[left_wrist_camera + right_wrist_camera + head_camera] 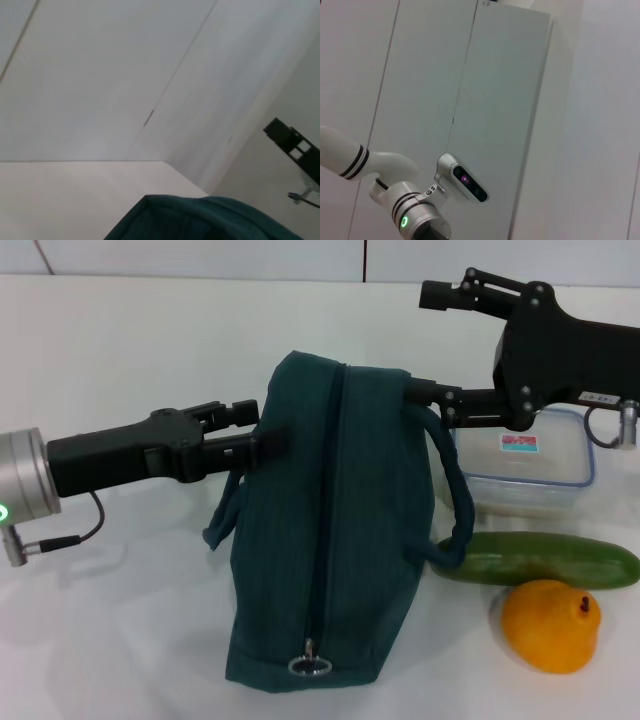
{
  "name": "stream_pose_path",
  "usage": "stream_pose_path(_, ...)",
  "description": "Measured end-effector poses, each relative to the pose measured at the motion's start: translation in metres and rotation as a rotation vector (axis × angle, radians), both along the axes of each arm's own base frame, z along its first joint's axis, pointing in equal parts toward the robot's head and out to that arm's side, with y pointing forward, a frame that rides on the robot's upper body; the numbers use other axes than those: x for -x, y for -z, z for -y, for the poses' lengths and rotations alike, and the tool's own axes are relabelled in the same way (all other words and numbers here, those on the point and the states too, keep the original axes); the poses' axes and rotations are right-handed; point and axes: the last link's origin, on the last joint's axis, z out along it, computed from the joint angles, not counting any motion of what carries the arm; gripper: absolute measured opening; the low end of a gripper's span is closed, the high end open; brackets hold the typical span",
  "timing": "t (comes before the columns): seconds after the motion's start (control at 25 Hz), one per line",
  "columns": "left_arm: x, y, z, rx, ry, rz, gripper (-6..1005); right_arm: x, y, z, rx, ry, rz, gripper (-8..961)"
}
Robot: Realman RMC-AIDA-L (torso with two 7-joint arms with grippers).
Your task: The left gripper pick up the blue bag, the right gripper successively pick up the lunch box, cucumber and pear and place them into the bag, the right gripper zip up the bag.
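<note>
Blue bag (330, 530) between left end effector (262, 435), right end effector (425, 390)

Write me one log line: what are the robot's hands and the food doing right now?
left hand: at blue bag side | right hand: at bag's far top | zipper: open | lunch box, cucumber, pear: on table, outside bag

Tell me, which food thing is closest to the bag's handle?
The cucumber. One end lies right by the loop of the blue bag's handle, while the pear sits farther out in front and the lunch box lies behind.
</note>
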Motion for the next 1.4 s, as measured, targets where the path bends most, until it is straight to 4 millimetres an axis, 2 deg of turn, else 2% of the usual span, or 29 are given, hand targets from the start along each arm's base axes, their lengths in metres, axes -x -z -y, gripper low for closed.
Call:
stream_pose_path(0.28, 0.008, 0.005, -0.009, -0.034, -0.053, -0.030, 716, -0.001, 0.005, -0.001, -0.008, 0.016, 0.009, 840)
stream_pose_path(0.64, 0.010, 0.008, -0.008, -0.052, -0.032, -0.052, 697, -0.003, 0.006, 0.001, -0.006, 0.025, 0.008, 840)
stream_pose_path(1.08, 0.018, 0.007, -0.012, -0.065, -0.061, -0.042, 482, -0.015, 0.014, 0.008, -0.016, 0.082, -0.020, 839)
stream_pose_path(1.28, 0.013, 0.005, -0.017, -0.101, 0.002, -0.070, 246, -0.025, 0.017, 0.015, -0.058, 0.114, -0.061, 839)
stream_pose_path(1.4, 0.010, 0.004, -0.019, -0.107, 0.021, -0.072, 145, -0.032, 0.014, 0.017, -0.065, 0.179, -0.121, 840)
